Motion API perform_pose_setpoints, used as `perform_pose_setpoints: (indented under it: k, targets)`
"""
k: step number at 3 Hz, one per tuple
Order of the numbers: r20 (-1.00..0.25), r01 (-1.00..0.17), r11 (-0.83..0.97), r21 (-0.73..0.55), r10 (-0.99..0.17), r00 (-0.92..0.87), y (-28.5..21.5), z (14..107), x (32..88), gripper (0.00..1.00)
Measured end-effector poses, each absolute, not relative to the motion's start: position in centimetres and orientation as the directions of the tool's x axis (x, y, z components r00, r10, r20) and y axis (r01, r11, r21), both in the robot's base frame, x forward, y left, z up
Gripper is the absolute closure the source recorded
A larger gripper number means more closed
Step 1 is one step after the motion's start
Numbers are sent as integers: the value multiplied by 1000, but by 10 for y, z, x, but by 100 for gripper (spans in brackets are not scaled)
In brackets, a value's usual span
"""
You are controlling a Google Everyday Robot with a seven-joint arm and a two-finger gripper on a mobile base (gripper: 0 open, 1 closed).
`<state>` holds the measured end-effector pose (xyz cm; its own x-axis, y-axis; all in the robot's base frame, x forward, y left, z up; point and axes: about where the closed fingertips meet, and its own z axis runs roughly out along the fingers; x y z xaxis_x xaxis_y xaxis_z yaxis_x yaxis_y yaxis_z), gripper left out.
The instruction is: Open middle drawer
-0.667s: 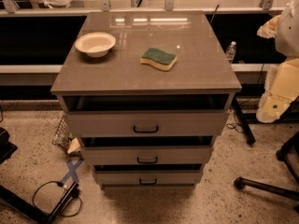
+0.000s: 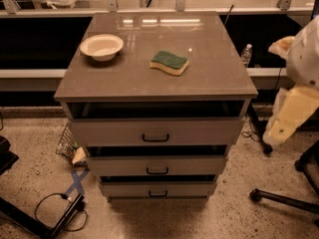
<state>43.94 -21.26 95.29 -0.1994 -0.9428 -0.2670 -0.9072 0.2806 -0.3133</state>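
Task is judged barely started. The middle drawer (image 2: 157, 164) is seen below the front edge of the tabletop (image 2: 219, 78), second of three stacked fronts, with its dark bar handle (image 2: 157, 171) at centre untouched. A dark band is shown above its front; whether that is a slight opening or only shadow cannot be told. No clear pull-out is seen.

The gripper (image 2: 279, 128) is taken to be the pale tip hanging off the tabletop's right edge, well apart from the handle and touching nothing. It is open. Left to do: reach in, handle grasped, drawer pulled forward.

The arm (image 2: 309, 54) is cut off by the right border. The drawer insides are hidden in dark. A bowl (image 2: 101, 46) is set near the back left corner, a sponge (image 2: 169, 62) near the tabletop's middle.
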Motion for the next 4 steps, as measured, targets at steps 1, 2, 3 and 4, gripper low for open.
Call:
perform_pose_setpoints:
  k: [1,2,3,4]
  targets:
    - [-321,-905,269,-330,-933,-161,-219,906,419,0]
    - [-410,-896,299,-328,-900,-150,-227,845,392,0]
    - [-502,-879,348,-326,-851,-151,-236,775,381,0]
    - [-553,-820,417,-392,-819,-153,-259,724,412,0]
